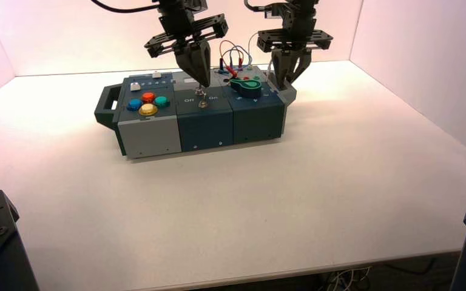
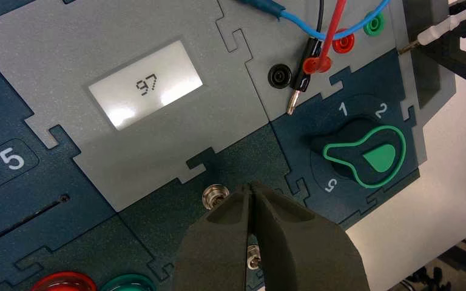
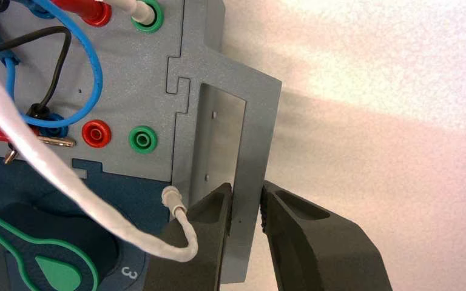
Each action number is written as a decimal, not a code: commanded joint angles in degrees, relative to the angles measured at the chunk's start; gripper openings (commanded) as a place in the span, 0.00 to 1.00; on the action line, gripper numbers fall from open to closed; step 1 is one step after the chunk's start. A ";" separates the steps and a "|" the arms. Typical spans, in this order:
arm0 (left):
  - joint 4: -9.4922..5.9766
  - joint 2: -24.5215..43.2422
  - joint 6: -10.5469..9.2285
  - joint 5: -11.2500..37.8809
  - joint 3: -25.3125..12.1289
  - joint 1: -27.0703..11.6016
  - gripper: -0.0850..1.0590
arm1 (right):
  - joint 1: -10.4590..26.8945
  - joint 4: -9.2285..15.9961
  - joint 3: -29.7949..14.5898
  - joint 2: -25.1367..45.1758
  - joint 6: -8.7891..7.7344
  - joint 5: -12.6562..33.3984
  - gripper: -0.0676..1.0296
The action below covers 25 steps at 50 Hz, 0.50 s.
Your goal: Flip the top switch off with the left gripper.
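The top switch (image 2: 215, 196) is a tiny toggle with a silvery base on the box's dark middle panel, just below the grey display panel. It also shows in the high view (image 1: 199, 91). My left gripper (image 2: 252, 189) is shut and empty. Its tip hovers close beside the switch, on the knob side, and I cannot tell whether they touch. A second toggle (image 2: 253, 257) shows through the slit between the fingers. In the high view the left gripper (image 1: 203, 83) points down at the middle panel. My right gripper (image 3: 246, 195) is clamped on the box's grey end plate (image 3: 221, 130).
A lit display (image 2: 145, 85) reads 97. A black knob with a green pointer (image 2: 364, 156) sits to the right of the switches. Red, blue and black wires (image 2: 334, 36) plug into sockets behind it. Coloured push buttons (image 1: 148, 103) are on the box's left part.
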 commanded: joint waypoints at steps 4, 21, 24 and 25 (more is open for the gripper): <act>0.44 -1.58 -0.35 -0.79 0.97 3.34 0.04 | -0.70 -0.35 -0.62 0.18 -1.23 -0.35 0.04; 0.44 -2.90 0.09 -1.67 2.99 4.39 0.04 | -0.79 -0.35 -0.88 0.62 -1.49 -0.26 0.04; 0.35 -3.52 0.35 -1.58 2.64 4.13 0.04 | -0.70 -0.44 -0.97 0.62 -1.49 -0.26 0.04; 0.35 -3.69 0.26 -1.41 2.46 3.96 0.04 | -0.70 -0.44 -1.05 0.70 -1.49 -0.26 0.04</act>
